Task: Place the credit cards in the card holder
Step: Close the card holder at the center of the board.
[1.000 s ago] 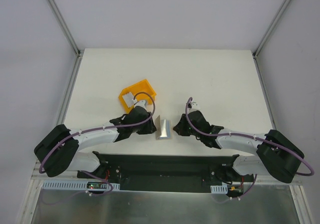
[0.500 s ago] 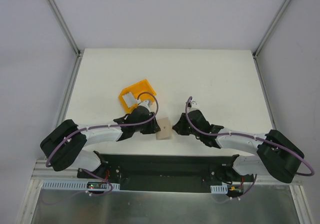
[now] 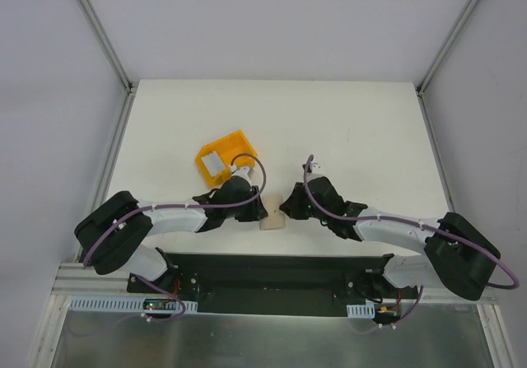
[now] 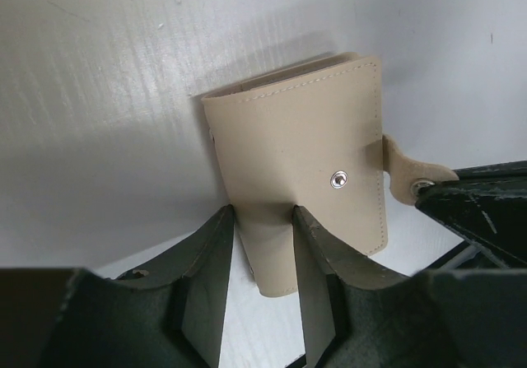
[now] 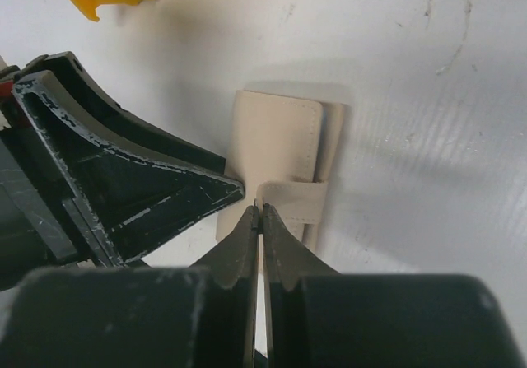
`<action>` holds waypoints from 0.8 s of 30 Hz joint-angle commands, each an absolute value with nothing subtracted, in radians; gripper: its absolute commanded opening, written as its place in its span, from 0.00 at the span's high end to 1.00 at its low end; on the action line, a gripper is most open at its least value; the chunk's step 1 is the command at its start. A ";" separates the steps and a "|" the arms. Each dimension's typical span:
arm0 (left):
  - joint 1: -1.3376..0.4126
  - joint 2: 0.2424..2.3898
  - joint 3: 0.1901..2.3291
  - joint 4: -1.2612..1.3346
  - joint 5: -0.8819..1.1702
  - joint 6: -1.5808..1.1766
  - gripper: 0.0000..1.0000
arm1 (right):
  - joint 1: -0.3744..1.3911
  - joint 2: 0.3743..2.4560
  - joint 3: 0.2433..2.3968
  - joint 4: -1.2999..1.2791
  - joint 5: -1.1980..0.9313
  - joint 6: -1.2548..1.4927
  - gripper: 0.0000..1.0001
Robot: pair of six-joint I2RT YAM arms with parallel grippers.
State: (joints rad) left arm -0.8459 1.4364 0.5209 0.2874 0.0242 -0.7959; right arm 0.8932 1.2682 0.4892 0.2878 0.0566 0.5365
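Bright, even light fills the top view with faint shadows, while close up a broad soft grey shadow lies beside the card holder (image 4: 305,162) on the white table (image 4: 123,47), whose surface shows mild streaky glare

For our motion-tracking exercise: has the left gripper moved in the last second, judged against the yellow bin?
Yes. The left gripper, astride the card holder, has slid slightly right, away from the bin.
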 commanded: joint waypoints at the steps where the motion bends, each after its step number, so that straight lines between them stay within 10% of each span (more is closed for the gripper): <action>1: -0.871 1.474 0.534 0.272 0.020 -0.778 0.67 | 0.904 1.307 0.558 0.318 0.011 0.508 0.96; 24: -0.877 1.502 0.549 0.267 0.018 -0.762 0.62 | 0.922 1.407 0.657 0.167 -0.006 0.462 0.78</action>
